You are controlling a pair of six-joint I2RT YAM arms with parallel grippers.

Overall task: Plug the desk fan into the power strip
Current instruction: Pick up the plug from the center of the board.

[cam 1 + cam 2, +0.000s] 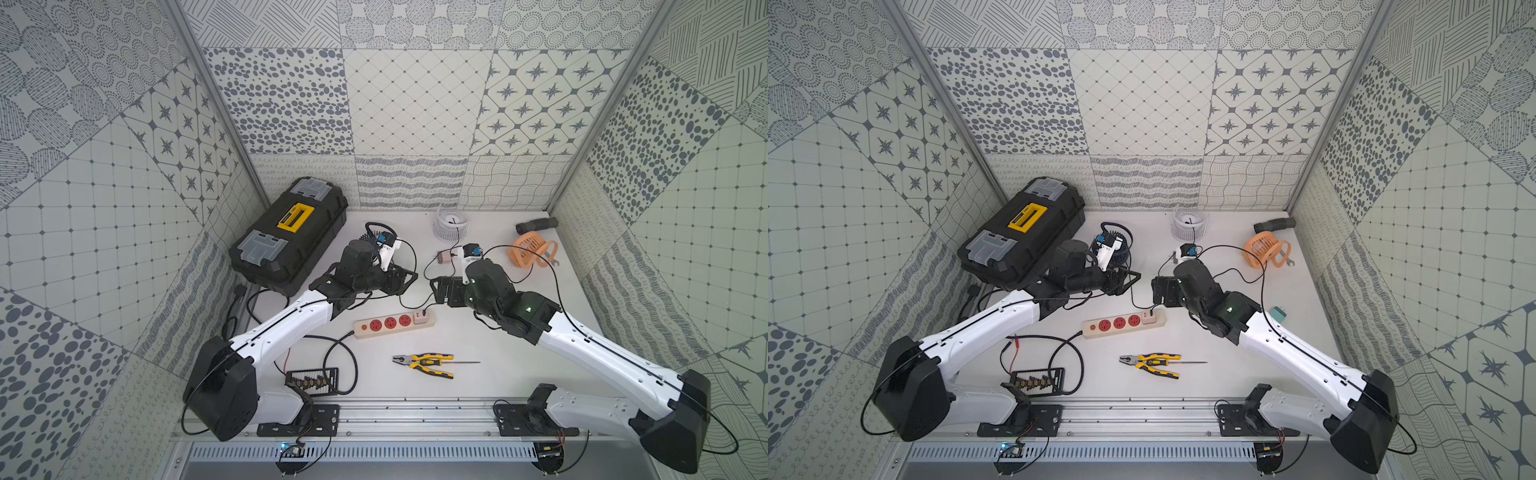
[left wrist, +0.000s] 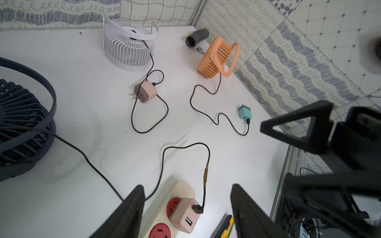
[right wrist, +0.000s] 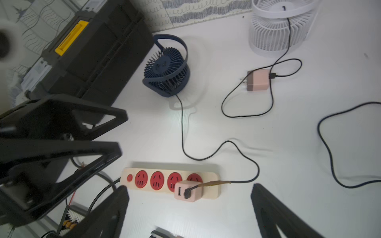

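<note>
Well, the adapter (image 3: 191,194) is seated in the power strip (image 3: 211,193), left gripper (image 2: 187,186) and right gripper (image 3: 189,186) are spread wide, empty, so withdrawal is probably due.

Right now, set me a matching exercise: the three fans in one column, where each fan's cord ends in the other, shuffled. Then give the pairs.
Column one
1. navy fan
2. white fan
3. orange fan

Column two
A. cord ends in the teal adapter, lying loose on the table
B. cord ends in the plugged pink adapter, seated in the power strip
C. cord ends in the loose pink adapter, lying on the table with its prongs bare

Pairs: 1-B, 2-C, 3-A
</note>
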